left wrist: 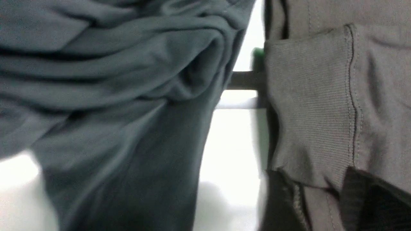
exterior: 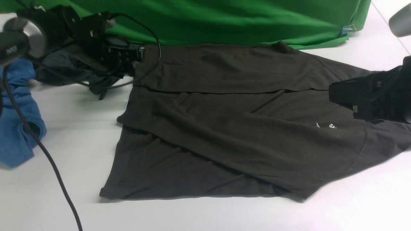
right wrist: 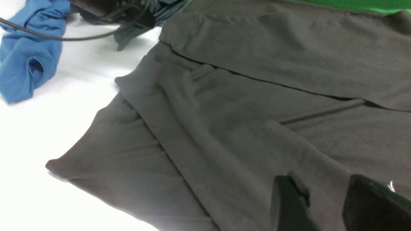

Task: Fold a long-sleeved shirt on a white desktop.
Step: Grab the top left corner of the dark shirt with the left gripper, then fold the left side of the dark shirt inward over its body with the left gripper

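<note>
1. Plainly, the long-sleeved shirt [exterior: 224,134] is soft, light knit. It lies spread on the white desktop [exterior: 64,138] with its far edge at the foot of the green cloth backdrop [exterior: 224,22], and both sleeves are laid across the body.
2. I judge it will drape and sag from any pinch point and will not hold a crease by itself. It should slide easily on the smooth top, so each fold probably needs two held points.
3. Good holds are the doubled, firmer parts. One is the ribbed cuff [left wrist: 314,106] at the corner nearest the backdrop; another is a hem corner on the side away from it.
4. The left gripper [exterior: 133,56] sits at that corner close under the backdrop, between the shirt and a teal-grey garment [left wrist: 112,96]. Its wrist view is too tight and blurred, so I cannot tell whether it has cloth, though its jaws are partly open.
5. The right gripper [right wrist: 324,208] hangs over the chest, farther out from the backdrop. Its fingers [right wrist: 289,208] are spread apart with nothing pinched between them.
6. The white chest lettering [exterior: 330,125] peeks out by the right gripper. Perhaps an "S" shows, but the rest is covered and unreadable, and no neck label is in view.
</note>
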Controlling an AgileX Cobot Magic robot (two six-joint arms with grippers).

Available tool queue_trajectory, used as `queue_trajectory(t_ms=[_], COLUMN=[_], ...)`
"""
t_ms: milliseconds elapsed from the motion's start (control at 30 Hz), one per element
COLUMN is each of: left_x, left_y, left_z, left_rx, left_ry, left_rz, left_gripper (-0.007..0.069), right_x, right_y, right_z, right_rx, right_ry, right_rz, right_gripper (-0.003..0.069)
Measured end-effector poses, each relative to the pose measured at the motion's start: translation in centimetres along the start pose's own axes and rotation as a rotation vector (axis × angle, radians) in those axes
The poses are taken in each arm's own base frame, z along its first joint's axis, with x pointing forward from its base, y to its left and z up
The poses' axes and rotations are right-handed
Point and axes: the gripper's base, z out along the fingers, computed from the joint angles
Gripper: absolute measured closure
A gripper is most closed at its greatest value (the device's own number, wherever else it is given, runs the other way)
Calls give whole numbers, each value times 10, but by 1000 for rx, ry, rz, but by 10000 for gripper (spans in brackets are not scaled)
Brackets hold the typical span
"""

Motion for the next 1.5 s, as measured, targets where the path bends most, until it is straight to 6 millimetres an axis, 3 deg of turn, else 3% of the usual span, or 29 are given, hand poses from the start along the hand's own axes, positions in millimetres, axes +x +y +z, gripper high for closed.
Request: queue_trajectory(t_ms=[167,333,433,733,933,1167,1500], left_x=[4,9,9,8,6,-7,5], left_y=[2,4,4,5,4,0,-7], left_z=[16,29,30,32,28,3,0], left_rx=[21,40,42,36,37,50,134], left_ry=[-9,-9,-17,-32,-40,-87,43], left_rz=[40,52,55,55,57,60,49], left_gripper=[202,219,277,589,605,605,605], right_x=[0,1,1,2,2,2,2], right_y=[0,0,0,1,1,1,1], right_z=[0,0,0,0,0,0,0], right_rx=[0,-2,-4,-6,-6,-6,-6], right_ry=[1,9,14,21,21,21,21], right_rz=[4,22,24,26,27,27,25], right_gripper=[419,419,419,419,419,419,419])
